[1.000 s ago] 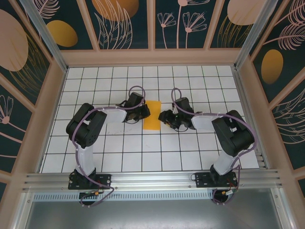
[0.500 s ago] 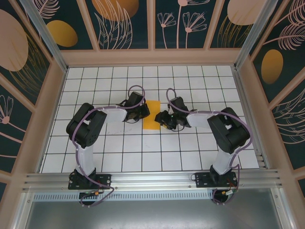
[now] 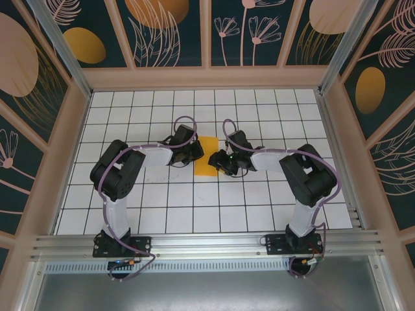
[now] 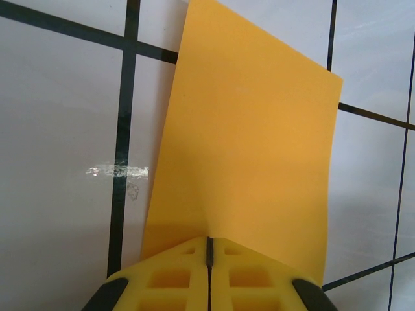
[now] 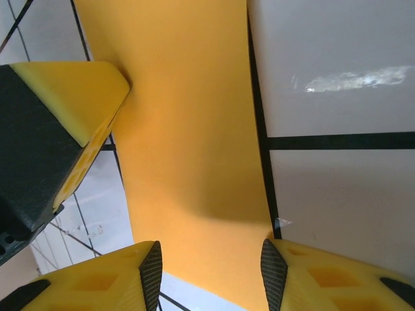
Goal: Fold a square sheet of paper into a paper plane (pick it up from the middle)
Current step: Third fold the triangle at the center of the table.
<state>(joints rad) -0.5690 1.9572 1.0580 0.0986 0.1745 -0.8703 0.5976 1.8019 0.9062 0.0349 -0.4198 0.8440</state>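
1. overhead, a white table with a black grid (image 3: 162, 207) sits inside a booth of dark painted wall panels (image 3: 168, 32); two black arms (image 3: 117, 172) reach up from the bottom edge of the frame and bend inward toward the centre
2. the square sheet of paper (image 3: 207, 157), orange-yellow, lies on the table just above the centre of the frame; it shows as an upright rectangle, narrower than it is tall, between the two arms
3. the left gripper (image 3: 196, 153) sits at the paper's left edge, touching it
4. from the left wrist camera, its two yellow fingers (image 4: 162, 278) meet at the bottom centre with just a thin dark seam between them, so the jaws are closed; the paper (image 4: 249, 149) runs from these tips up to the top of the frame, and its near edge is hidden behind the tips, so whether they pinch it cannot be told
5. the right gripper (image 3: 220, 162) is at the paper's lower right edge
6. from the right wrist camera, its two yellow fingers (image 5: 97, 285) stand apart at the lower left and lower right, jaws open; the paper (image 5: 188, 129) fills the gap between them and stretches to the top of the frame
7. in the same view, the left gripper's (image 5: 104, 97) closed tip enters from the upper left and rests against the paper's left edge
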